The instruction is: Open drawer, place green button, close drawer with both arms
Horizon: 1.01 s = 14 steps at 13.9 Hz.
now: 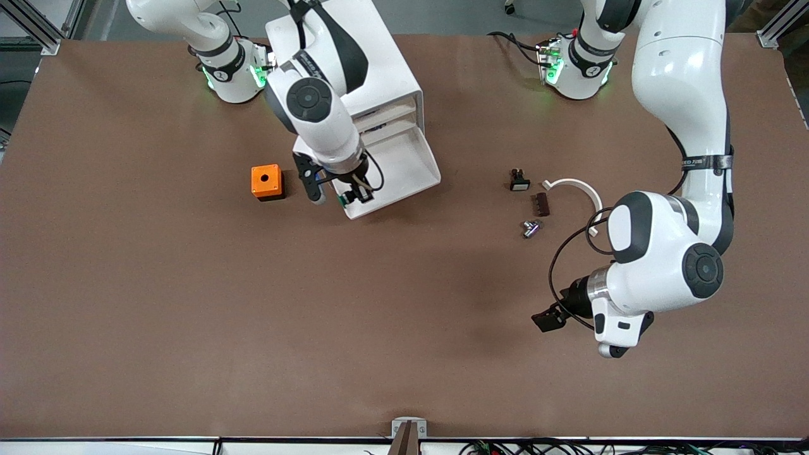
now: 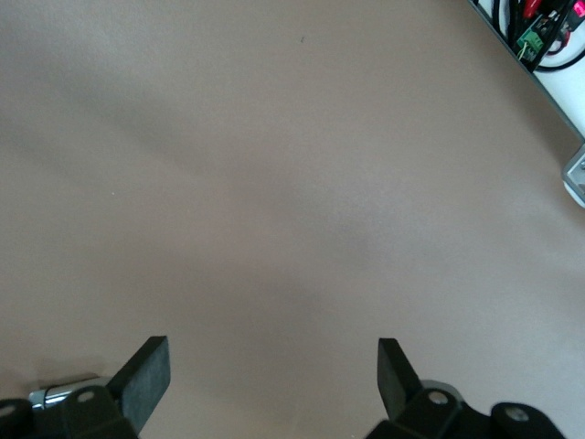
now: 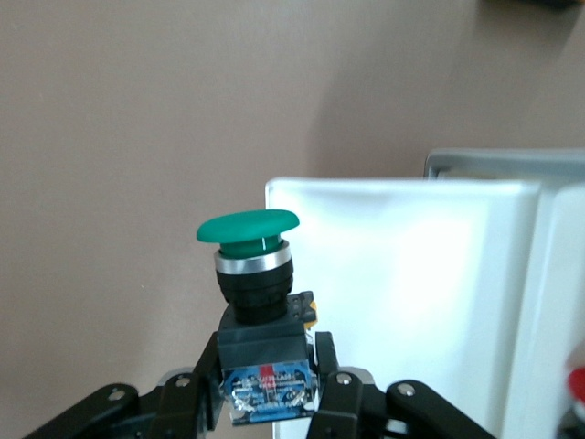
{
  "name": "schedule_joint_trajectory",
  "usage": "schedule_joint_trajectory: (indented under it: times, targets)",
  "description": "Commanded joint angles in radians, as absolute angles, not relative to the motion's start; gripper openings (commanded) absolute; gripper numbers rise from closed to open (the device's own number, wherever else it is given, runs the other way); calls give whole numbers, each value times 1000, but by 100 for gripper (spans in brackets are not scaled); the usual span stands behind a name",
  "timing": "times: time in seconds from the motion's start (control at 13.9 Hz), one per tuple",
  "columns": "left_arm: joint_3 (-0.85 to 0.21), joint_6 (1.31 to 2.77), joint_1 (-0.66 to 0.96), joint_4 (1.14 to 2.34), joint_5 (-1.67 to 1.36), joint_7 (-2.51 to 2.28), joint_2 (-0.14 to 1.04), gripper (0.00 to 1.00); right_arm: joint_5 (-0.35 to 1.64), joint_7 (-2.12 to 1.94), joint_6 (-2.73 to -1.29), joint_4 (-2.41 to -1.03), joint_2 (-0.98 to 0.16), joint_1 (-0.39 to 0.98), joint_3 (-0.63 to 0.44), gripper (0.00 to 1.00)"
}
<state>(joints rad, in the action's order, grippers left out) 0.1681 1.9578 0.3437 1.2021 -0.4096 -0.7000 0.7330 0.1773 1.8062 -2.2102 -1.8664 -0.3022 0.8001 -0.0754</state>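
The drawer (image 1: 407, 165) is pulled out of the white cabinet (image 1: 387, 76), its tray bare inside (image 3: 411, 274). My right gripper (image 1: 355, 193) hangs over the drawer's front corner, on the side toward the orange box. It is shut on the button (image 3: 249, 229), fingers (image 3: 335, 370) clamping the black body with the green cap pointing away. The button (image 1: 346, 200) shows as a small green spot at the drawer's rim. My left gripper (image 1: 548, 318) waits open over bare table toward the left arm's end, with nothing between its fingers (image 2: 146, 370).
An orange box (image 1: 267, 182) with a round hole sits beside the drawer. Toward the left arm's end lie a black part with a white cap (image 1: 519, 181), a brown piece (image 1: 541, 204), a white curved strip (image 1: 578, 187) and a small metal part (image 1: 531, 228).
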Motion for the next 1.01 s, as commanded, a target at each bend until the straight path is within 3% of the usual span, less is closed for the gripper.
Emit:
schedule_joint_trajectory:
  times: [0.0,0.94]
  targets:
    - [189,1965,368,1227,-384,-689,710,100,193,1874,-2250,-1850,-350,847,-89,0]
    - [212,1951,380,1246,-393,-634,669,100,192,1990,-2290,-1848,-465,951,-90,0]
